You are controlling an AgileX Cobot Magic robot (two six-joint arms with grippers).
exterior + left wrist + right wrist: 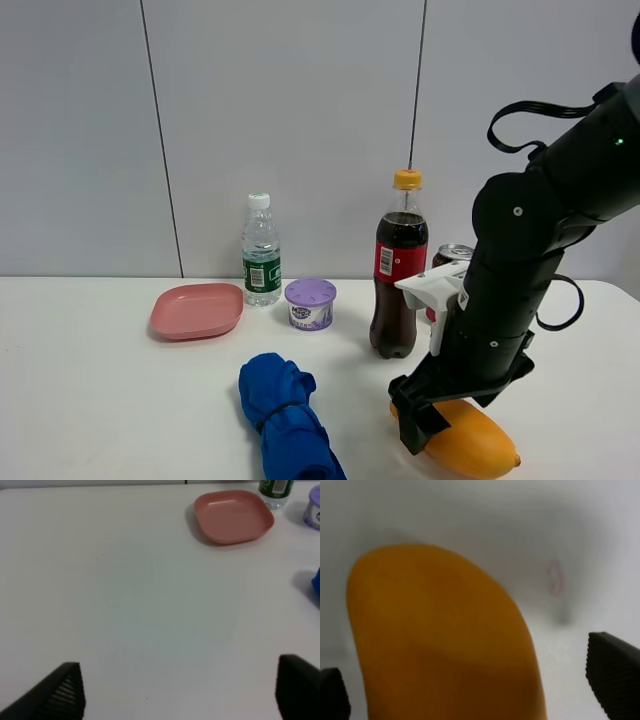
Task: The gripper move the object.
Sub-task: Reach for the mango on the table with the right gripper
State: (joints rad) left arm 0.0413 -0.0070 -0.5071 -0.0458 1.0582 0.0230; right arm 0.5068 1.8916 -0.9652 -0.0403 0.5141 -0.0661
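An orange mango-like fruit [482, 446] lies on the white table [100, 400] at the front right. My right gripper [428, 420] is down at the fruit's left end, and the arm hides part of it. In the right wrist view the fruit [445, 640] fills the space between the two dark fingertips [615, 672], which stand wide apart on either side of it. The right gripper [470, 687] is open and I cannot tell whether it touches the fruit. My left gripper [177, 695] is open and empty over bare table and is out of the exterior view.
A cola bottle [399, 275] and a red can [455, 255] stand just behind the right arm. A purple-lidded cup [310, 303], a water bottle [261, 255] and a pink plate [197, 310] stand further left. A blue folded cloth [285, 420] lies at the front centre.
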